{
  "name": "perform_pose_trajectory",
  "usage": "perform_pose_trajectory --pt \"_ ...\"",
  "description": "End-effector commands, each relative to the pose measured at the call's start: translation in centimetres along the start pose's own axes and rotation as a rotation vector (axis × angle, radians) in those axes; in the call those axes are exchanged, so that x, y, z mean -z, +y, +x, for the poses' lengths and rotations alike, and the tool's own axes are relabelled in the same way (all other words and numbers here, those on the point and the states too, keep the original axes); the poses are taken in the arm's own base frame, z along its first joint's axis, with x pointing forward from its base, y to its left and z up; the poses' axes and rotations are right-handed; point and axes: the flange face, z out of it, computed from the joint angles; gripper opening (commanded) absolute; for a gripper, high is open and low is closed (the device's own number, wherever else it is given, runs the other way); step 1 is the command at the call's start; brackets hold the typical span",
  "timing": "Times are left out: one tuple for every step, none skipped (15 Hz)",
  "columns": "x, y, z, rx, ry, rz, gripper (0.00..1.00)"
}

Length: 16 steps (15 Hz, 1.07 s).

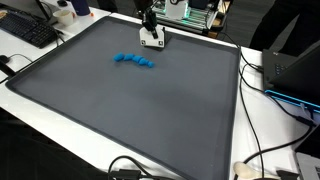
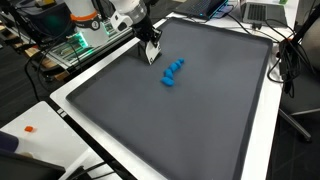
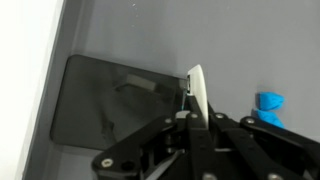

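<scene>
Grey mat (image 1: 120,110): tool (image 1: 152,44) clenched on thin white piece (image 3: 197,95); blue obj (image 1: 134,61) nearby, not touching.

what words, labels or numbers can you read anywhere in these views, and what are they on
No text can be read in any view.
On the keyboard the key legends are too small to read.
The gripper, the blue object and the grey mat show no visible marking.
</scene>
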Motion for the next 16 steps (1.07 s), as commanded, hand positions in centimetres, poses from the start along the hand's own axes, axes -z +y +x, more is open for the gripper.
perform_pose_trajectory --pt "-0.43 0.56 0.60 -0.030 -0.017 -0.002 0.01" --pt "-0.44 0.59 0.66 -0.032 -0.015 -0.004 0.01" --pt "-0.54 0.60 0.68 -0.032 -0.019 -0.007 0.01" --pt "-0.61 0.58 0.70 -0.032 -0.018 -0.009 0.01" --pt "-0.70 0.54 0.68 -0.030 -0.023 -0.012 0.01" --pt "-0.78 0.52 0.67 -0.030 -0.024 -0.015 0.01" --pt "-0.86 0.49 0.67 -0.029 -0.026 -0.018 0.01" --pt "-0.94 0.48 0.71 -0.029 -0.024 -0.021 0.01" --pt "-1.00 0.46 0.76 -0.031 -0.023 -0.021 0.01" --pt "-1.09 0.44 0.82 -0.033 -0.023 -0.023 0.01" --pt "-1.19 0.44 0.85 -0.035 -0.025 -0.027 0.01" --pt "-1.28 0.46 0.90 -0.037 -0.025 -0.031 0.01" --pt "-1.38 0.50 0.97 -0.041 -0.025 -0.035 0.01" --pt "-1.34 0.45 1.01 -0.042 -0.027 -0.035 0.01" --pt "-1.19 0.47 1.07 -0.044 -0.027 -0.034 0.01" --pt "-1.13 0.54 1.13 -0.046 -0.028 -0.038 0.01"
